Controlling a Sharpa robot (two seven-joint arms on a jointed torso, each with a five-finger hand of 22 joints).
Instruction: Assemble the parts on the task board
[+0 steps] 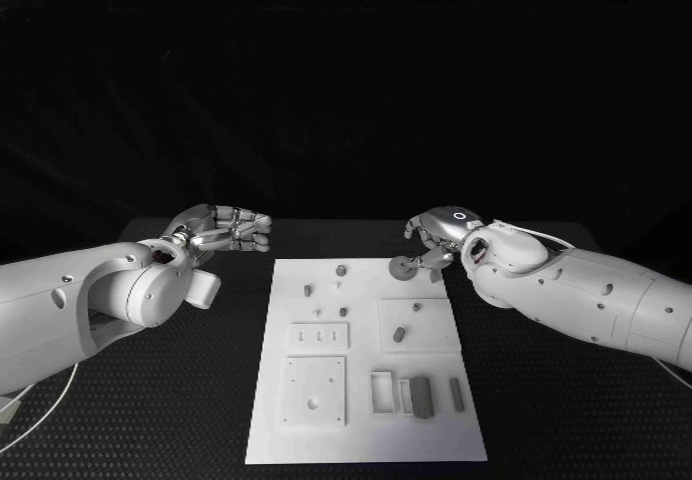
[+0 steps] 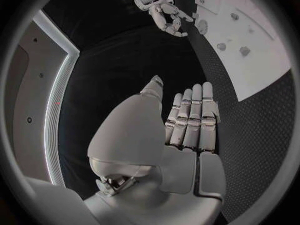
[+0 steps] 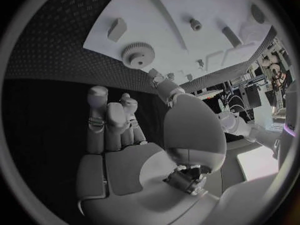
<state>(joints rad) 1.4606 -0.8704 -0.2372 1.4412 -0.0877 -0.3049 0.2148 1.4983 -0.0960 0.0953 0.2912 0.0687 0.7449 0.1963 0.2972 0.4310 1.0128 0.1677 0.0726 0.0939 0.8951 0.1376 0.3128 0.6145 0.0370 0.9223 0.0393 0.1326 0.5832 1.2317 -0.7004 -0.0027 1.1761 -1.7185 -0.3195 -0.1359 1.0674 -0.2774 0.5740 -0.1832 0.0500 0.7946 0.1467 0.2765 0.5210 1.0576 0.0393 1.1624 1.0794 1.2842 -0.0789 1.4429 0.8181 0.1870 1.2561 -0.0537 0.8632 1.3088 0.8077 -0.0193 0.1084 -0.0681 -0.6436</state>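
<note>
Black table [image 1: 173, 400] borders the task board [image 1: 368, 440].

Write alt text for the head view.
A white task board lies on a black table between two white arms. The right hand reaches for a small gear at the board's far right corner; the left hand hovers empty off its far left.
</note>
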